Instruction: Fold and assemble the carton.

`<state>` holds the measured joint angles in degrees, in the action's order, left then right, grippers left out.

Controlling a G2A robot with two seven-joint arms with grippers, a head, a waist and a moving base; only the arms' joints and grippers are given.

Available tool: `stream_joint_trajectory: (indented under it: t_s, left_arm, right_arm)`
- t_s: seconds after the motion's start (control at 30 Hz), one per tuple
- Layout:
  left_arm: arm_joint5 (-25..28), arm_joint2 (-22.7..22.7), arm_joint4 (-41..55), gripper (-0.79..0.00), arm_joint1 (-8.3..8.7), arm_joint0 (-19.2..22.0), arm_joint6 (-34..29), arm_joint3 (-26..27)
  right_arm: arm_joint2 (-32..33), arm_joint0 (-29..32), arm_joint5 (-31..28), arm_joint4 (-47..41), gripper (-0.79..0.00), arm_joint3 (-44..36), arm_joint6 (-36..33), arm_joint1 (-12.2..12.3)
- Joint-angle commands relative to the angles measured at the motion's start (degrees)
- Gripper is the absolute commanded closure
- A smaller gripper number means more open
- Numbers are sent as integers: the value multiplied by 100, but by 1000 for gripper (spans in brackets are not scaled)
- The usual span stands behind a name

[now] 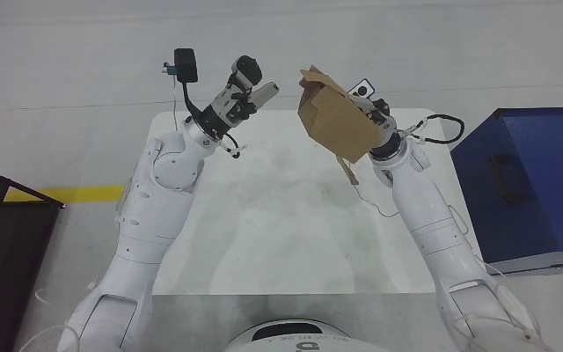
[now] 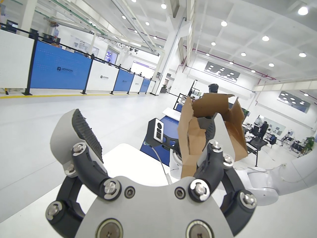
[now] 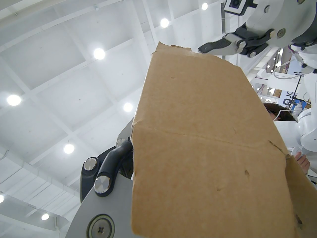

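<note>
A carton is clamped above the far edge of the counter by the right gripper, apparently offered for folding to the wide-open left gripper.

The carton is brown cardboard, and it is only partly folded. It is up in the air and tilted, above the far right part of the table. One end is open, with rough, torn-looking flaps sticking out. A fold line crosses its big flat side.
</note>
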<state>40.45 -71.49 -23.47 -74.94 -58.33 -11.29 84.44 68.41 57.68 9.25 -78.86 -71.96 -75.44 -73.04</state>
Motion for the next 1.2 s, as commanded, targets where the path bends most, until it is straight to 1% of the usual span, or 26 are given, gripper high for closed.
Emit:
stream_joint_trajectory:
  t_s: [0.0, 0.1, 0.23, 0.37, 0.43, 0.5, 0.6, 0.77, 0.9, 1.17]
  left_arm:
    - [-49, -61, 44, -785, 12, -4, -18, -70]
    - [-223, -98, 62, -785, 21, 61, -96, -198]
    - [-492, -6, 129, -785, 4, 234, -235, -343]
    - [-709, 267, 29, -785, -46, 472, -353, -414]
    - [-763, 453, 260, -785, -85, 596, -544, -527]
    - [-762, 605, 622, -785, -118, 766, -860, -696]
    - [-668, 788, 604, -785, -146, 927, -1070, -825]
    - [-498, 920, 603, -785, -173, 950, -1042, -863]
    - [-412, 957, 586, -785, -172, 927, -1089, -768]
    - [-525, 1009, 638, -785, -159, 867, -1327, -533]
  right_arm:
    - [0, 0, 0, 0, 0, 0, 0, 0]
    - [0, 0, 0, 0, 0, 0, 0, 0]
    - [60, 139, 15, 39, 0, -208, 209, 6]
    - [118, 197, 28, 98, 0, -240, 190, 12]
    - [127, 213, 32, 142, 0, -239, 152, 12]
    - [137, 232, 21, 199, 0, -243, 130, 13]
    - [179, 264, 4, 181, 0, -222, 162, 11]
    - [208, 255, 38, 105, 0, -159, 224, -6]
    - [186, 216, 60, 149, 0, -105, 253, -21]
    - [185, 179, 45, 225, 0, -70, 358, -44]
